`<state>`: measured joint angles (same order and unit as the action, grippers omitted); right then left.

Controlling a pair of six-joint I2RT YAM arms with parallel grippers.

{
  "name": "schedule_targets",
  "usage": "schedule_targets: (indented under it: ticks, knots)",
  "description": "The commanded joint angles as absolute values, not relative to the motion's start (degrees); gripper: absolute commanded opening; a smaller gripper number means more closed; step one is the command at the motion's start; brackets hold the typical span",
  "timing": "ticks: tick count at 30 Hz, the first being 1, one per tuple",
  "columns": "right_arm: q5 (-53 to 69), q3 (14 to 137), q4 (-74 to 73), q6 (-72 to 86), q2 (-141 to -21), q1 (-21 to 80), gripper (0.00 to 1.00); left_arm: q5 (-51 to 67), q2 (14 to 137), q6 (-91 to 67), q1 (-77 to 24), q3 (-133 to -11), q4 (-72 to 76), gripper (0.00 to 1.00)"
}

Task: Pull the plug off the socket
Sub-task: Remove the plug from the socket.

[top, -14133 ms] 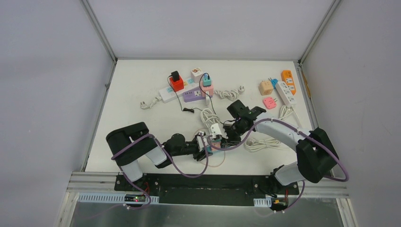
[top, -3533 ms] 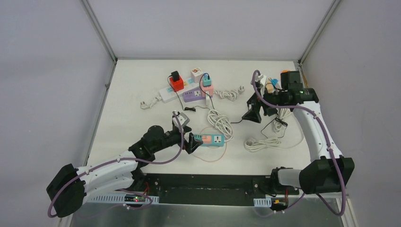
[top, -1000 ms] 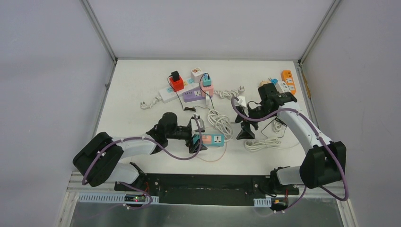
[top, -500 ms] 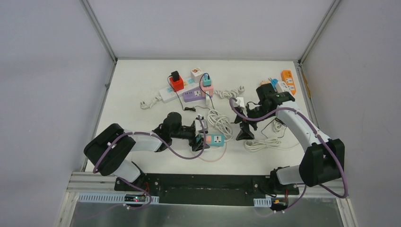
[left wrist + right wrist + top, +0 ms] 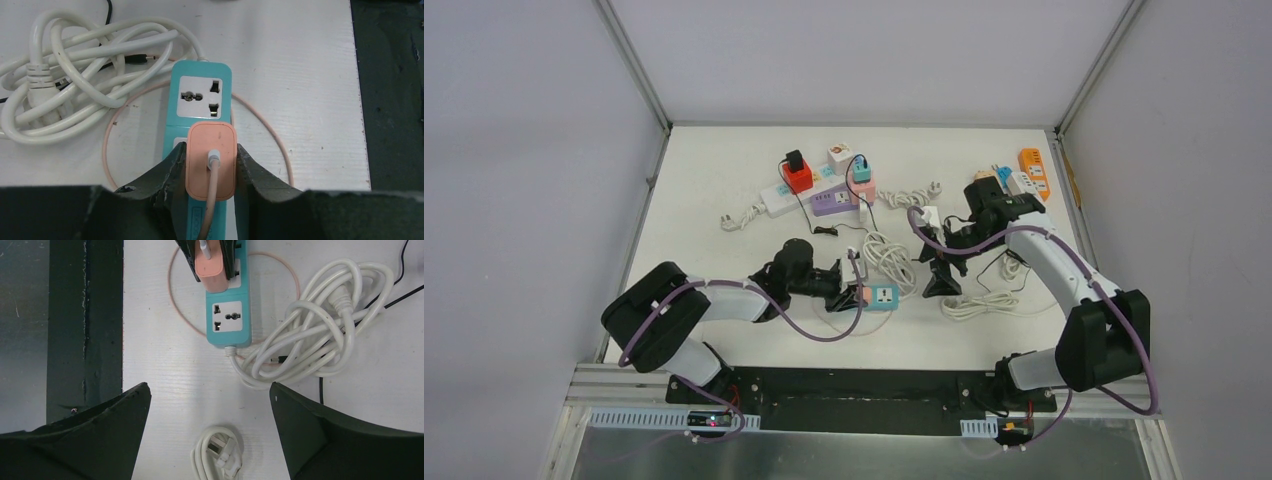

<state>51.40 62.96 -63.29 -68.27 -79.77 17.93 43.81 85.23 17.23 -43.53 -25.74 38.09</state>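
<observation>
I find no word, number or brand I can read. Low in my left wrist view, the teal power strip (image 5: 201,75) carries faint pale marks just beneath the peach plug (image 5: 202,145), too small and cut off to make out. In the top view's upper middle, the white cube adapter (image 5: 839,155) bears a blurred coloured sticker; the orange strip (image 5: 1033,160) at upper right shows only pale specks.

I'm in a robot lab cell here: bare white table (image 5: 714,180), plain grey panels (image 5: 524,180) left, right and far, aluminium frame rails (image 5: 632,62), assorted power strips (image 5: 829,203) laid out far side.
</observation>
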Motion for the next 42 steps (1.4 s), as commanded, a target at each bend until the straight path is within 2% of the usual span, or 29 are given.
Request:
schedule_targets:
  ticks: [1,7,17,26,36,42]
  knots:
    - [51.9,62.7,-63.5,-70.6,-80.8,18.5,0.93,43.8,82.3,18.3,-44.0,-27.3,37.4,0.0]
    - [52.4,62.0,-62.2,-70.3,-81.8,18.9,0.92,43.2,78.6,17.2,-44.7,-25.6,37.1,0.0]
    - [56.8,59.5,-55.8,-66.3,-82.9,21.6,0.92,41.7,75.2,11.5,-45.8,-21.5,46.2,0.0]
    - [52.5,57.6,-45.9,-57.1,-85.9,26.5,0.9,40.7,74.4,10.3,-46.1,-21.9,46.1,0.0]
    - [49.9,49.8,-27.7,-53.9,-81.1,32.0,0.91,40.6,76.5,5.1,-46.1,-20.9,52.5,0.0]
    - [45.4,47.2,-24.2,-51.8,-80.7,34.3,0.91,39.3,77.0,2.9,-46.0,-20.9,54.4,0.0]
